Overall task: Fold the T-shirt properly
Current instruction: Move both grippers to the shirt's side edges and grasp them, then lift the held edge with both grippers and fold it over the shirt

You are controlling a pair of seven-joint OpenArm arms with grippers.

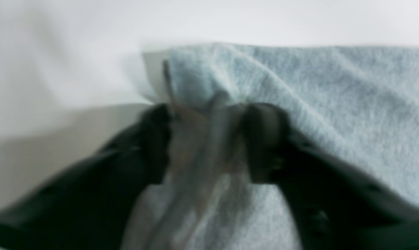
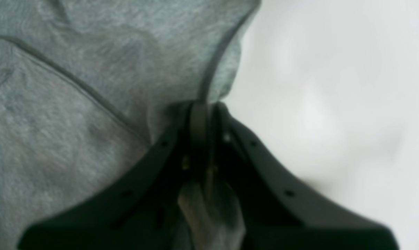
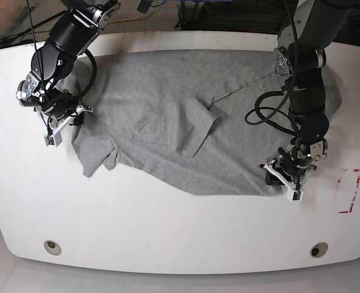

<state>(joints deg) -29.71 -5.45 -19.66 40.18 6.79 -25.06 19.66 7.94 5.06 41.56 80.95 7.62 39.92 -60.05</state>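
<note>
The left gripper (image 1: 209, 139) stood partly closed, its two dark fingers (image 1: 265, 139) flanking a bunched fold of the T-shirt (image 1: 334, 104) near the cloth's corner; blur hid whether they truly pinched it. The right gripper (image 2: 202, 118) was clamped tight on a seamed edge of the grey T-shirt (image 2: 74, 104), cloth trailing back between its fingers (image 2: 168, 139). Only the wrist cameras showed those grips; the overhead camera alone showed the whole garment (image 3: 180, 116) spread rumpled across the white table (image 3: 168, 232), one sleeve lying folded over its middle. There the right gripper (image 3: 61, 122) sat at one edge of the cloth and the left gripper (image 3: 287, 177) at a corner on the opposite side, well apart.
</note>
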